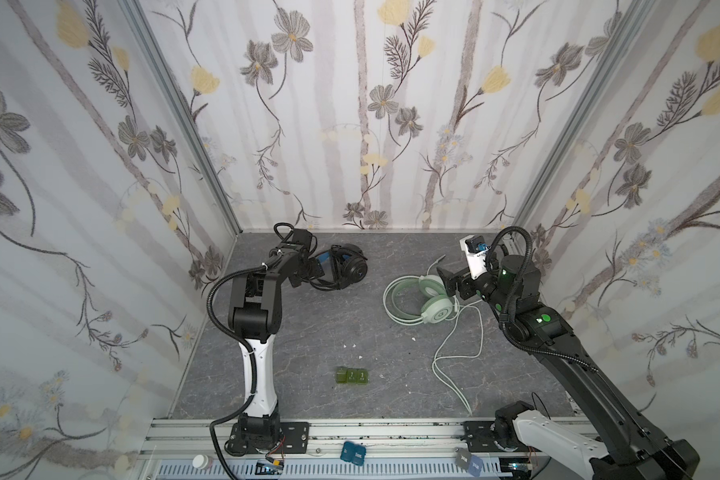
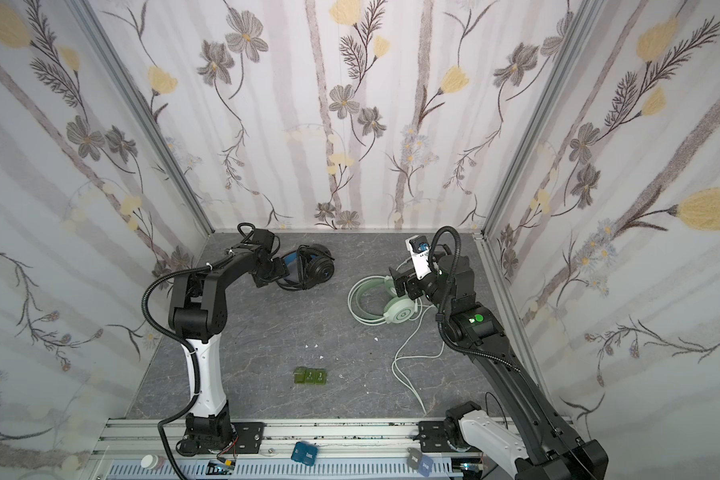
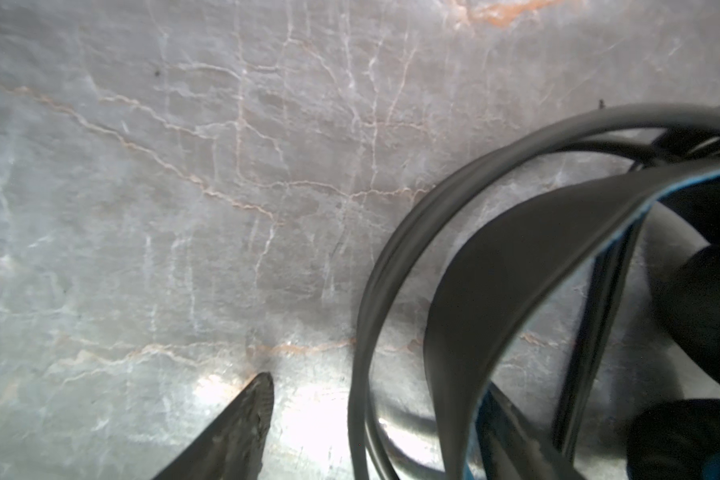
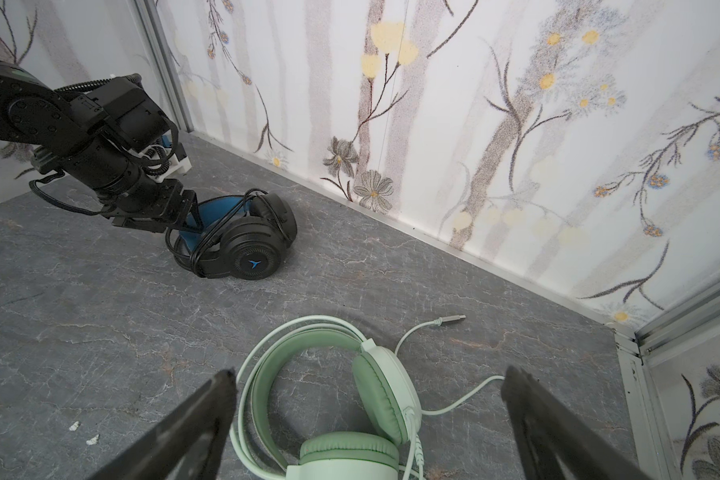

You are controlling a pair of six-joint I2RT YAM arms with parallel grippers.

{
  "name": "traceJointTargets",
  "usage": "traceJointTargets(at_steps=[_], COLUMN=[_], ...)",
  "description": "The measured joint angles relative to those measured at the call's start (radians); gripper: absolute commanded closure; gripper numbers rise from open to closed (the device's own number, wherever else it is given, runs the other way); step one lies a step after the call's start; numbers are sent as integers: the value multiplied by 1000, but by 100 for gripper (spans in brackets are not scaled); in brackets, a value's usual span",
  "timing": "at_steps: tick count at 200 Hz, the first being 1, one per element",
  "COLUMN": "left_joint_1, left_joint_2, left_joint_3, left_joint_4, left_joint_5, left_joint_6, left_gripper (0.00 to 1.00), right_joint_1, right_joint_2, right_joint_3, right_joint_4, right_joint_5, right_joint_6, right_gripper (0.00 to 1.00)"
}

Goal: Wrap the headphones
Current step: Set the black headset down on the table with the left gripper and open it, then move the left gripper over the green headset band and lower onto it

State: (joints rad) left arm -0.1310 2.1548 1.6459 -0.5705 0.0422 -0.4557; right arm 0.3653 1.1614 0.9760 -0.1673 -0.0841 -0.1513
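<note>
**Top views.** In both top views the black set [image 1: 352,268] [image 2: 319,266] lies at the back left of the table [image 1: 308,332], near the rear wall. The L claw [image 1: 308,272] [image 2: 273,272] sits low at its band side. We can't tell the gap from up here. The green set [image 1: 429,299] [image 2: 395,309] lies flat at back right, band toward the centre. The R claw [image 1: 454,282] [image 2: 404,284] hangs well above the cups w/ jaws apart. The green cable [image 1: 454,353] [image 2: 408,361] trails loose in wide bends toward the front edge. Three green blocks [image 1: 352,376] sit in a row at mid-front, well apart from both sets.

**L wrist.** The L claw [image 3: 379,386] is spread. One finger [image 3: 233,432] stands clear of everything, tip close to the table. The other is mostly in view, inside the black band [image 3: 516,270]. The band and loops of black cable [image 3: 387,270] stand between the two fingers. We see no pinch, so nothing is held.

**R wrist.** The R claw [image 4: 368,374] is wide, w/ a finger [image 4: 208,415] on each side of the green set [image 4: 375,399]. It's above the set, touching nothing. The green cable [image 4: 454,409] runs off the cups, and the plug [image 4: 449,319] lies on the table just beyond. Farther back is the black set [image 4: 250,249], cable looped over band and cup. The L claw [image 4: 179,208] is at its blue inner band.
</note>
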Motion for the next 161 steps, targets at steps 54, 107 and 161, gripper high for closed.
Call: traceJointTargets(at_steps=[54, 107, 161], left_joint_1=[-8, -245, -528], left_joint_2=[-187, -391, -257], left_joint_3=[-51, -203, -166], left_joint_4=[3, -21, -8], left_joint_5=[-43, -97, -72], left_joint_6=[30, -48, -284], left_gripper=[23, 23, 19], right_joint_1=[0, -2, -6], right_joint_2=[1, 17, 12], right_joint_3=[-26, -44, -80], right_joint_4=[10, 37, 37], right_joint_5=[-11, -14, -14], right_joint_6=[4, 31, 48], right_gripper=[0, 0, 0])
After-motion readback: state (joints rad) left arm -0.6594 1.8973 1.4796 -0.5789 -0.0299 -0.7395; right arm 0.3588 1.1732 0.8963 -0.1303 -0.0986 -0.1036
